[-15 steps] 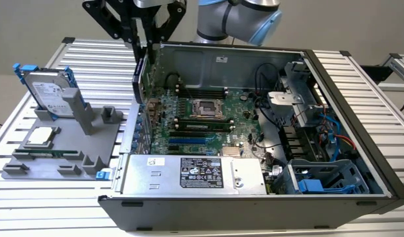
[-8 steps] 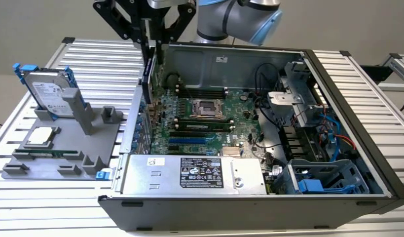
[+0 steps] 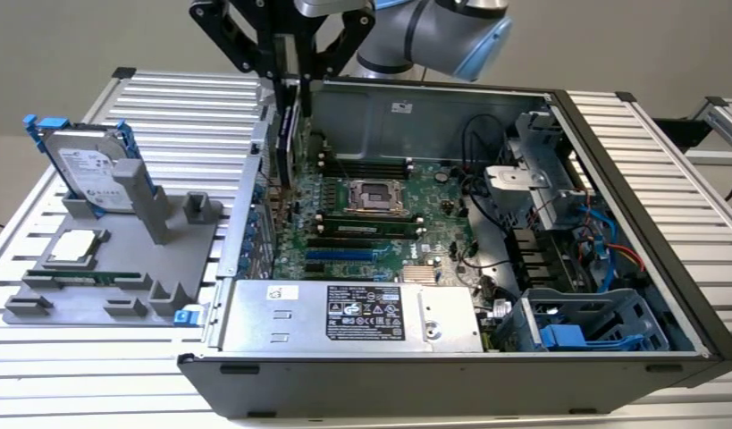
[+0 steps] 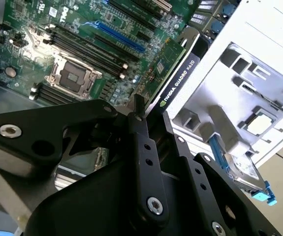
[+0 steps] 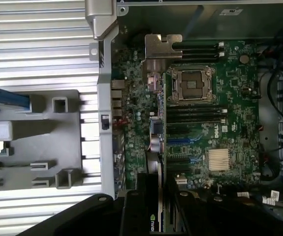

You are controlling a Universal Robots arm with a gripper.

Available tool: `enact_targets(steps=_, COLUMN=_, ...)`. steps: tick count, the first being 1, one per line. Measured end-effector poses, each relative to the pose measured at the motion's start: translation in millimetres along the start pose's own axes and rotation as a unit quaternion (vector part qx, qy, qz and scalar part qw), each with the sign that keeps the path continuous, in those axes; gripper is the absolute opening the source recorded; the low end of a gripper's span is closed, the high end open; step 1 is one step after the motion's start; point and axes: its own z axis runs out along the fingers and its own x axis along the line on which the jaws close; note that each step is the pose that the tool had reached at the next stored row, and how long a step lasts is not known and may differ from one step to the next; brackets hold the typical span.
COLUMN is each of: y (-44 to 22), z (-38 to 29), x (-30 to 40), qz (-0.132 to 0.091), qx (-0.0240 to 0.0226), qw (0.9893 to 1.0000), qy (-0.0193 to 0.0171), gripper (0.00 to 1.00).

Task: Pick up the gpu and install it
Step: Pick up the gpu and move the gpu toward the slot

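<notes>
The gpu [image 3: 287,134] hangs on edge inside the open computer case, close to the case wall on the exterior view's left, above the green motherboard [image 3: 378,228]. My gripper [image 3: 291,82] is shut on its upper edge. In the second wrist view, the black fingers [image 4: 140,129] clamp the card's black shroud [image 4: 176,83], with its green board facing the motherboard [image 4: 82,44]. The first wrist view looks down the card's thin edge [image 5: 154,162] to its silver end bracket [image 5: 160,43], above the blue slots [image 5: 185,142]. Whether its lower edge touches a slot is hidden.
The open case [image 3: 652,223] has a power supply [image 3: 354,313] at the front and a drive cage with cables [image 3: 580,322] on the exterior view's right. Left of the case, a grey holder [image 3: 115,259] carries a hard drive [image 3: 91,170], a processor [image 3: 77,248] and a RAM stick [image 3: 86,277].
</notes>
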Motion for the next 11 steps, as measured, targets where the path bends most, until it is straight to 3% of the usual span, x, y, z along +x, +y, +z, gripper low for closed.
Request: enact_targets(steps=11, y=1.2, z=0.8, x=-18.0, qz=0.0, qx=0.0, qw=1.0, qy=0.0, gripper=0.0)
